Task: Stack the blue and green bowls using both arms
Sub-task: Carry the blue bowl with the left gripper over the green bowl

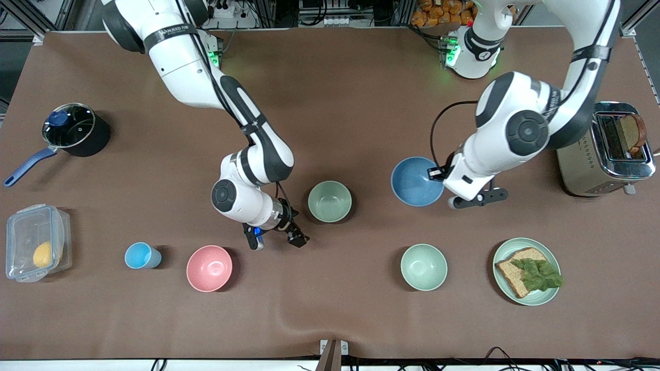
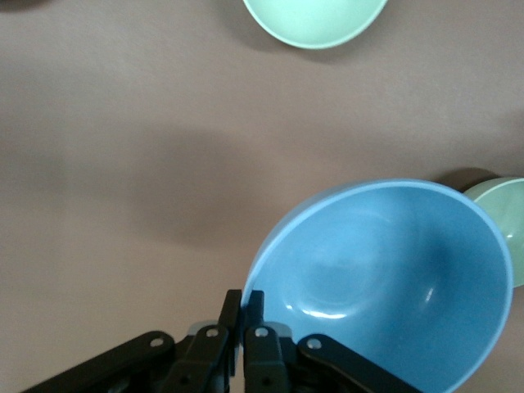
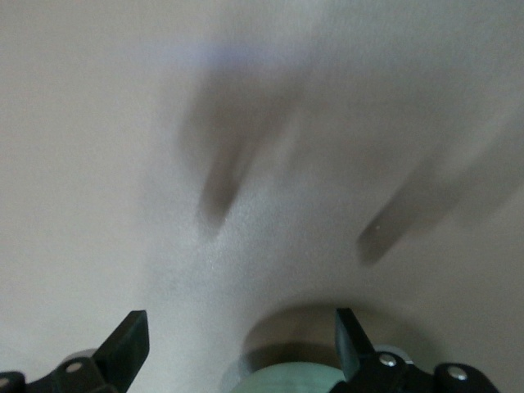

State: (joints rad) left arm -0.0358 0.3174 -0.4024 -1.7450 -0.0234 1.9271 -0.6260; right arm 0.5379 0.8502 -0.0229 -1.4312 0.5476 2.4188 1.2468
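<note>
Left gripper (image 2: 243, 323) pinched onto rim of blue bowl (image 1: 415, 181), fingers (image 2: 255, 309) pressed together with the rim wall between them, clear in left wrist view; bowl tilted there, inside facing the camera, so looks lifted off the table (image 1: 330, 319), though contact with the cloth not certain from front view. Blue bowl sits mid-table toward left arm's end, farther from front camera than pale mint bowl (image 1: 424, 266). Green bowl (image 1: 329, 201) upright on table near the middle, apart from blue bowl, nothing in it, nothing touching it. Right gripper (image 1: 277, 239) low over bare table just beside green bowl, on the side nearer the front camera, fingers spread wide and holding nothing; right wrist view shows both fingertips (image 3: 131, 336) apart with a sliver of green bowl rim (image 3: 286, 381) between them at the edge. Also on table: pink bowl (image 1: 209, 268) and small light-blue cup (image 1: 140, 255) toward right arm's end, nearer front camera than green bowl; clear lidded box (image 1: 36, 242) with a yellow item inside; dark pot (image 1: 75, 129) with blue handle and glass lid; mint plate (image 1: 554, 257) with bread and lettuce toward left arm's end; toaster (image 1: 603, 154) with a slice of toast in a slot.
</note>
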